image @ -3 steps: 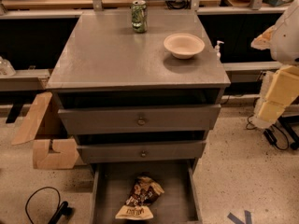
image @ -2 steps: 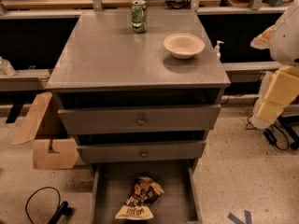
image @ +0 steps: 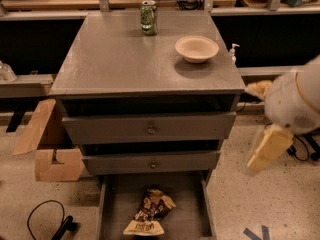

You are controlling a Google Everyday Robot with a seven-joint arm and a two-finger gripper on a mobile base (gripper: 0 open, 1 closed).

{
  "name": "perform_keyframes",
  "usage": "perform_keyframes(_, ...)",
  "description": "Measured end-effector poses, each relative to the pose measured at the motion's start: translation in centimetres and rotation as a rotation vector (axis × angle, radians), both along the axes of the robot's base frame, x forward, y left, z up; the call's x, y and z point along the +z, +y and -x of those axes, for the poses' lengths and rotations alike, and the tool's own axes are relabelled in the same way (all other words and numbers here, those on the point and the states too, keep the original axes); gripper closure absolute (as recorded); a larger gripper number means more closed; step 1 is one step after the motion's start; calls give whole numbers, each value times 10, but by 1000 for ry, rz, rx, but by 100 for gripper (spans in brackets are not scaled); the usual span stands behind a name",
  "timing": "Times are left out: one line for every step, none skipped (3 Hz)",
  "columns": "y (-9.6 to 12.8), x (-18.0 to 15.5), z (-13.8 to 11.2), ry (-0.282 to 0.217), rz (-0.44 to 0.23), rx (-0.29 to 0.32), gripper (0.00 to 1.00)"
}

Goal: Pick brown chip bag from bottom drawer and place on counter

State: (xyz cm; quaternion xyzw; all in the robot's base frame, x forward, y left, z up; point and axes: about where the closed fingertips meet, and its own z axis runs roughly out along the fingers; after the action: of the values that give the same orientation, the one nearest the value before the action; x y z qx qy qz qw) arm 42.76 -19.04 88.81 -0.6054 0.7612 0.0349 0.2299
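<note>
Just one bag; gripper at right

We look down from above and in front, fairly near, facing the counter and drawer fronts; the bottom drawer meets our lower edge, the gripper hangs far right

So as far as we can see, the bottom drawer stands pulled out and open from above. There's bare tray floor on either side of the brown chip bag (the drawer front above covers the back end). On the counter the left and front are bare, with a green can at the back and a bowl back right. The gripper hangs off the cabinet's right side, apart from it. Cardboard crowds the floor on the left.
</note>
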Motion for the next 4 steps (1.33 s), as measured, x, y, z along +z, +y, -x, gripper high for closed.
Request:
perform_keyframes(22,-81,11,32,-170,23,0)
perform_keyframes(32,-125,-9,-15,-302,-33,0)
perform_keyframes(27,-128,-36,-97,-327,-95,0)
perform_keyframes(27,-128,-37,-102,-326,-97,0)
